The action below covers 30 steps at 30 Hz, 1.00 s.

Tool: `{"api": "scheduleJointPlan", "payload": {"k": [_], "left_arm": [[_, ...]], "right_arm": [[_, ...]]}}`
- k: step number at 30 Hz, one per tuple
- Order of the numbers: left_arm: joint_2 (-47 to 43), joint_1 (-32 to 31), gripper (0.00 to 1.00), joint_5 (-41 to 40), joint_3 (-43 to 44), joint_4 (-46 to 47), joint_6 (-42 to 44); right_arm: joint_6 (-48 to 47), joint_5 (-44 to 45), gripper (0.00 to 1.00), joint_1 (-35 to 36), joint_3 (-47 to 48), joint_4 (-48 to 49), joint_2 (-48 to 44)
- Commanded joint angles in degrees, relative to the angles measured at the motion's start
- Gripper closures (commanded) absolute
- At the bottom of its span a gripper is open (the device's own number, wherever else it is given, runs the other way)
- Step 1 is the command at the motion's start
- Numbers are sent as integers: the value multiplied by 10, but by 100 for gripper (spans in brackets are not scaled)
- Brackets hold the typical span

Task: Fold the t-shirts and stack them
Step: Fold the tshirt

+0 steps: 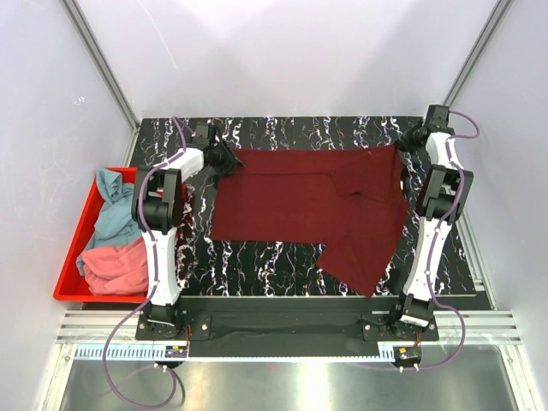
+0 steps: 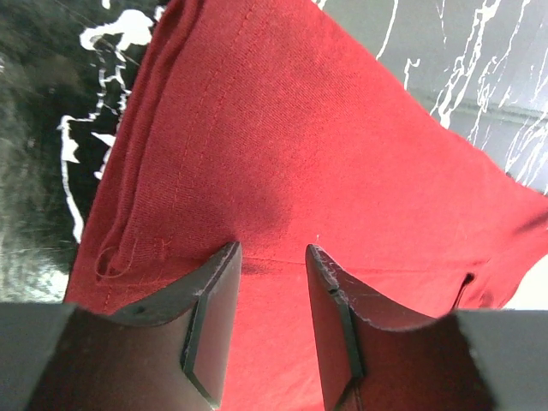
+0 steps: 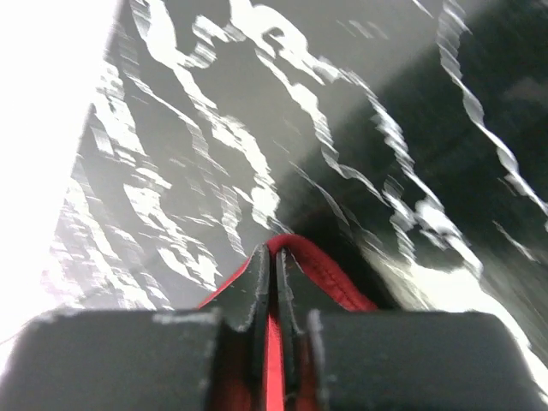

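Judged step: letting go of the maroon t-shirt [image 1: 300, 201], spread on the worktop [image 1: 257, 261], after its first fold. The right gripper [image 3: 274, 261] jaws pinch its edge; the left gripper [image 2: 272, 251] jaws stand spread over cloth. Next: open the right jaws.

The right wrist view is blurred: the table [image 3: 257, 154] shows only smeared white veins. Of the maroon t-shirt [image 3: 324, 269] just 1 thin red fold peeks past the pinched fingers of the right gripper [image 3: 274, 255]; the rest lies behind them. In the left wrist view the shirt runs off the right and bottom edges.

From above, the left arm [image 1: 158, 231] covers the right rim of the red bin [image 1: 73, 257]. The teal t-shirt [image 1: 111, 210] and pink t-shirt [image 1: 116, 265] are bunched there, their outlines unreadable. The fingertips of the left gripper [image 1: 228, 159], near the table's far edge, are too small to make out.
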Motion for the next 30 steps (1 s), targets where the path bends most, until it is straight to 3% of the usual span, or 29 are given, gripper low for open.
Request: {"api": "scheduleJointPlan", "payload": {"k": [1, 6, 9, 15, 24, 30], "left_arm": [[10, 3, 57, -14, 20, -6, 2], [-7, 3, 55, -22, 42, -21, 42], [-23, 3, 52, -23, 73, -47, 80], [-83, 2, 50, -47, 97, -101, 132], [-251, -13, 51, -110, -86, -150, 145], [-400, -112, 51, -181, -267, -188, 156]], "right_arm": [[44, -40, 90, 1, 101, 17, 45], [52, -35, 66, 1, 120, -13, 30], [28, -7, 54, 1, 150, -98, 11], [-69, 63, 48, 2, 130, -258, -56], [-130, 112, 45, 79, -185, -267, -293], [-127, 95, 45, 184, -420, -239, -502]]}}
